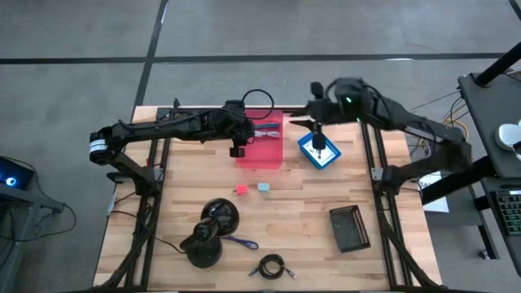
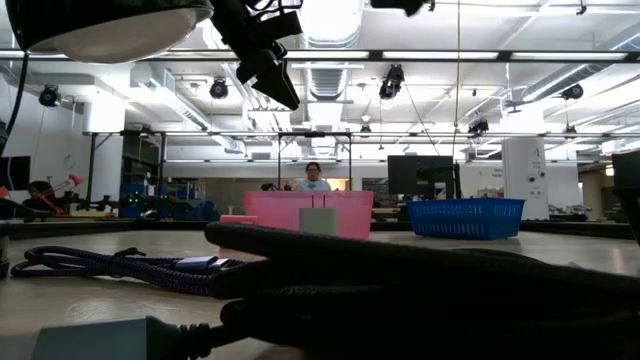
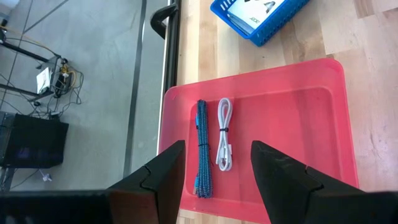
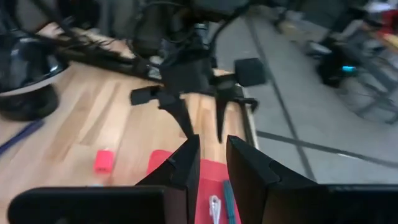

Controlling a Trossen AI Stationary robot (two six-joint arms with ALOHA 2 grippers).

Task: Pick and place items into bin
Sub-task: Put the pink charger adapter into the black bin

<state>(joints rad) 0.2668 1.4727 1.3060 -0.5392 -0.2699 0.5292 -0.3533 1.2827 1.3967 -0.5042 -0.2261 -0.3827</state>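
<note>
Where light planks run, glossy pink bin, two braided cables.

1. High view: straight down from far above, taking in the whole desk and both arms.
2. Low view: at desk-top height, level across the surface toward the room, very near a dark cable.
3. Left wrist view: steeply down, close over the pink bin.
4. Right wrist view: from high up, slanting down across the desk, toward the left claw.
5. Shared: pink bin in all four views.
</note>
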